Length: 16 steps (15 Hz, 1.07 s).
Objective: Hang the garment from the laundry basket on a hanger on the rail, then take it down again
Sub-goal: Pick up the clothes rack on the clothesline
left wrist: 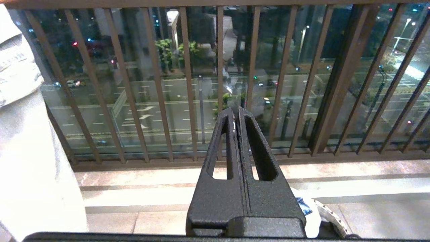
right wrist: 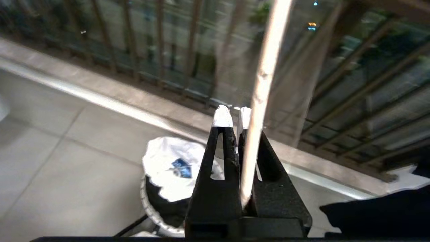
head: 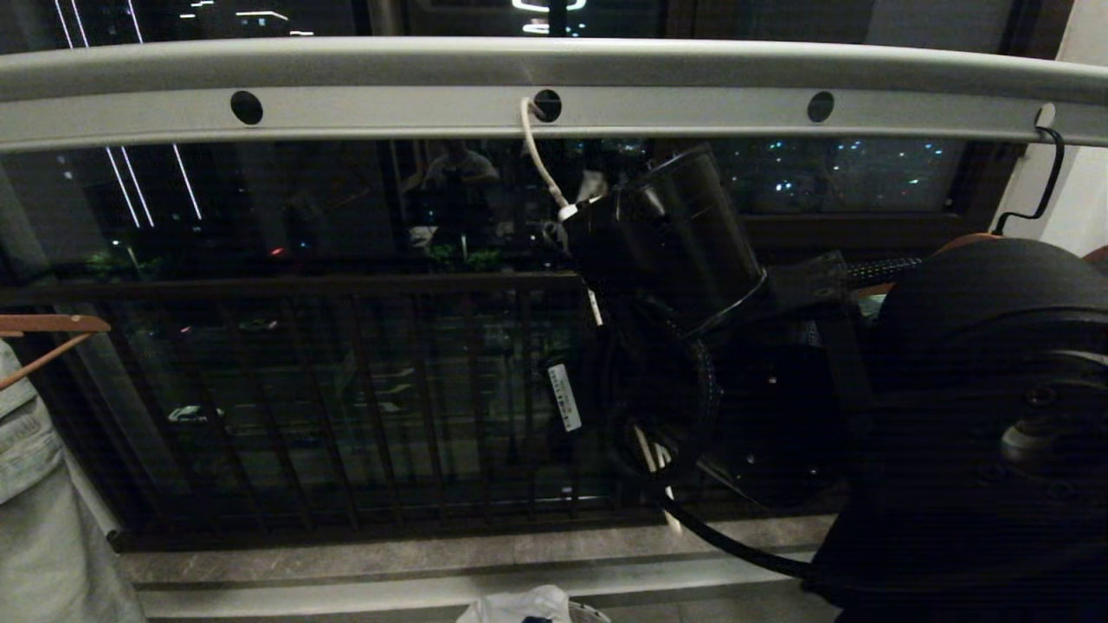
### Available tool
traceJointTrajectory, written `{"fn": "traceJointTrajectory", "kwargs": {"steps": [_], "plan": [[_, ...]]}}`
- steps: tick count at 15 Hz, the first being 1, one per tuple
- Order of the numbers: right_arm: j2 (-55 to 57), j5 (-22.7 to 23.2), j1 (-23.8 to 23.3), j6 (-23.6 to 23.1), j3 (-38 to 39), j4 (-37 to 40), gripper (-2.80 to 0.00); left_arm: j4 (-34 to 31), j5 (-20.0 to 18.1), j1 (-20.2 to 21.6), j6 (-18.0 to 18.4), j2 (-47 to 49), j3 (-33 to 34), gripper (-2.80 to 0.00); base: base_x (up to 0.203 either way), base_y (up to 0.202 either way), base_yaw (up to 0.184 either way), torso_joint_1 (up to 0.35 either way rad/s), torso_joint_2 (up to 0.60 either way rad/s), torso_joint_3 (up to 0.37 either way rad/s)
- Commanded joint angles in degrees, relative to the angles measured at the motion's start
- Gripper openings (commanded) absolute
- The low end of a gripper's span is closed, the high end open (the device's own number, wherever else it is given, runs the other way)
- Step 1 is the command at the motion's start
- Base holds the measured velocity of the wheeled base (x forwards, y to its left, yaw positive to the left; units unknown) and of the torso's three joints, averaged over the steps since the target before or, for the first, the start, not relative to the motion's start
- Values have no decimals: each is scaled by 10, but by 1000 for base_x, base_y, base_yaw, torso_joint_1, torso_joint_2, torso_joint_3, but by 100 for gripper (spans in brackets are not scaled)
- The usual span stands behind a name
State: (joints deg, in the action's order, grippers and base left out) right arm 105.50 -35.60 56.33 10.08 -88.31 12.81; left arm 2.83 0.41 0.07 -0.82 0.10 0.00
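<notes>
Clamping the white wire hanger (right wrist: 260, 101), right gripper (right wrist: 232, 117) raised just under the rail (head: 606, 117), hook through a hole. Lying below in the laundry basket (right wrist: 147, 201): the garment (right wrist: 168, 168). Parked nearly level with the right, left gripper (left wrist: 235, 116) clenched, empty.

Entry, as I read it from my station:

Floor (right wrist: 67, 168): pale grey tiles, with a lighter raised step (right wrist: 100, 97) along the foot of the balcony railing (right wrist: 161, 50).

Standing on the floor: laundry basket (right wrist: 151, 208), round, white woven rim. I see it below and slightly to one side of my right claw (right wrist: 231, 116), short of the step. The garment (right wrist: 171, 164), white with a blue graphic, lies heaped in its mouth.

From my left claw (left wrist: 237, 112), the same basket rim (left wrist: 331, 215) shows on the tiles just under and beside it.
</notes>
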Motion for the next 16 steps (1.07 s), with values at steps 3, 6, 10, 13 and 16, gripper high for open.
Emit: {"fn": "traceJointTrajectory", "kwargs": {"steps": [3, 6, 10, 13, 16], "plan": [[0, -6, 2, -3, 2, 1, -280, 1, 0, 0, 0, 0, 9, -280, 0, 0, 0, 0, 0, 0], [0, -11, 3, -9, 3, 0, -280, 1, 0, 0, 0, 0, 9, -280, 0, 0, 0, 0, 0, 0], [-3, -27, 6, -21, 4, -2, -280, 1, 0, 0, 0, 0, 9, -280, 0, 0, 0, 0, 0, 0], [-6, -37, 14, -24, 4, -2, -280, 1, 0, 0, -1, 0, 8, -280, 0, 0, 0, 0, 0, 0], [-13, -44, 22, -26, 4, -2, -280, 1, 0, 0, 0, 0, 8, -280, 0, 0, 0, 0, 0, 0]]}}
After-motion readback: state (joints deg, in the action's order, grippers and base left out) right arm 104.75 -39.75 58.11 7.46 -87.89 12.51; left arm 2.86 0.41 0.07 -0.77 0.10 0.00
